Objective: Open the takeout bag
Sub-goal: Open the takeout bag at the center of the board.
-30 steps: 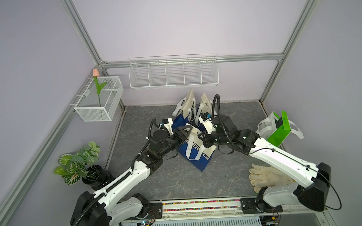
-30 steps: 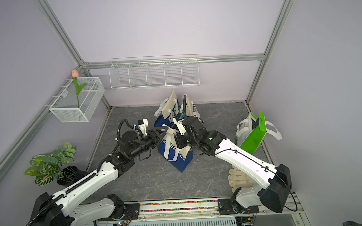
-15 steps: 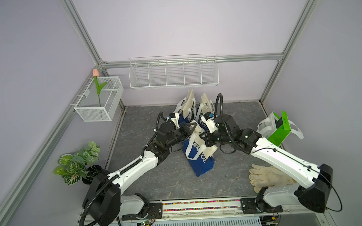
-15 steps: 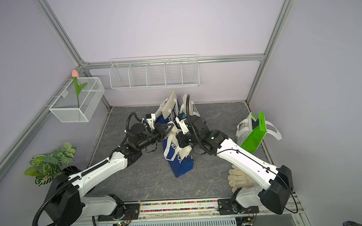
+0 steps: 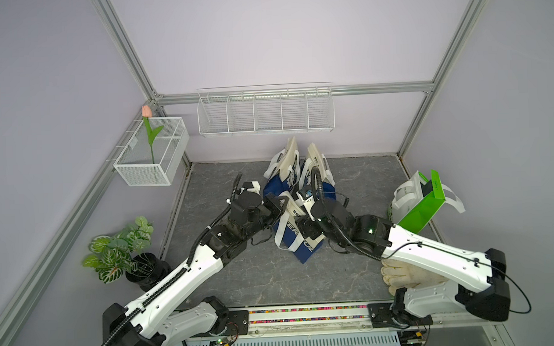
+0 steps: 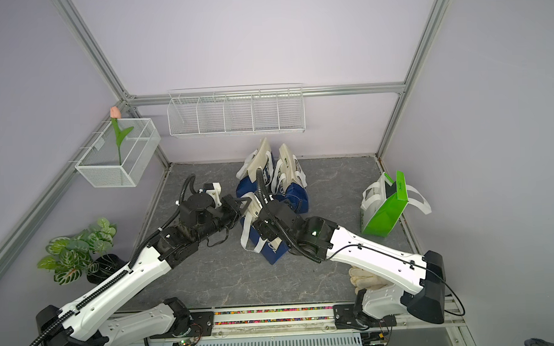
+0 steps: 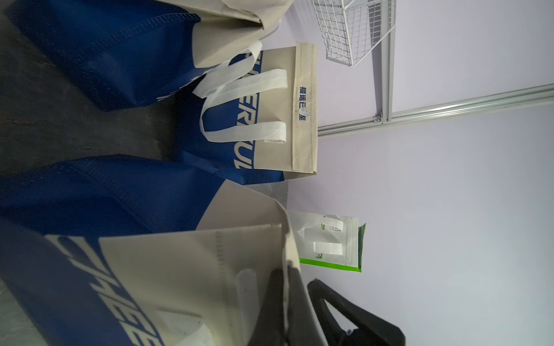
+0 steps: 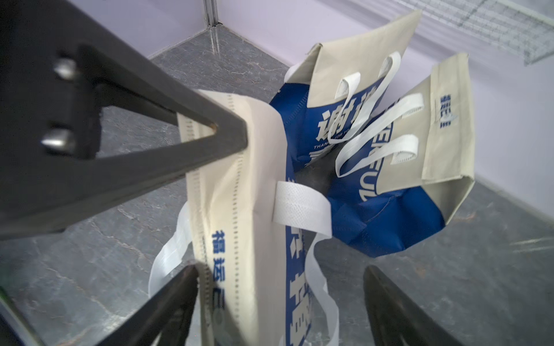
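Grey counter is occupied by a takeout bag. Its rim is pinched by the left fingers; the right fingers are spread astride it.

A green bag stands near a glove.

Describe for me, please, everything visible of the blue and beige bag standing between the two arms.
The takeout bag looks like non-woven fabric: blue body with white lettering, beige top band with a stitched rim, white strap handles hanging loose. It stands tilted on the grey table, mouth closed flat. The left pincer is shut on the rim; the open right pincer straddles its top.
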Robot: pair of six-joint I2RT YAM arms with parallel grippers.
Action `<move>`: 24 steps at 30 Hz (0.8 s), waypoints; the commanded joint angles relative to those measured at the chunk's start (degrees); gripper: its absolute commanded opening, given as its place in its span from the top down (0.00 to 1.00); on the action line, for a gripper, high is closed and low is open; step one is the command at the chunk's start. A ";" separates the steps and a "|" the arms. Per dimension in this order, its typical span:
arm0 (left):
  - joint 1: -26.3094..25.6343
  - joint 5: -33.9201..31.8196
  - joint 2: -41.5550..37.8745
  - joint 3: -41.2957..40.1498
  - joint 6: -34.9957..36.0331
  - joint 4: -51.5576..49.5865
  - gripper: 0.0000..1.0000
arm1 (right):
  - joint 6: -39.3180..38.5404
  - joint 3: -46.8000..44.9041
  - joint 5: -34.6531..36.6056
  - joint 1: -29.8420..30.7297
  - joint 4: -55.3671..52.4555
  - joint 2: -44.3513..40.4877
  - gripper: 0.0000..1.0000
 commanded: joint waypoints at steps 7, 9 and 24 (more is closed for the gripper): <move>-1.34 -2.92 -2.88 -0.11 -7.26 -1.09 1.00 | -4.50 -0.20 12.44 2.55 8.37 2.70 0.10; -1.39 -2.72 -3.42 -0.11 -7.39 -0.94 1.00 | -5.04 -0.22 13.33 2.30 8.67 3.10 0.12; -1.39 -2.04 -4.63 -2.15 -8.44 0.98 1.00 | -5.37 -2.14 8.82 3.31 8.99 3.51 0.24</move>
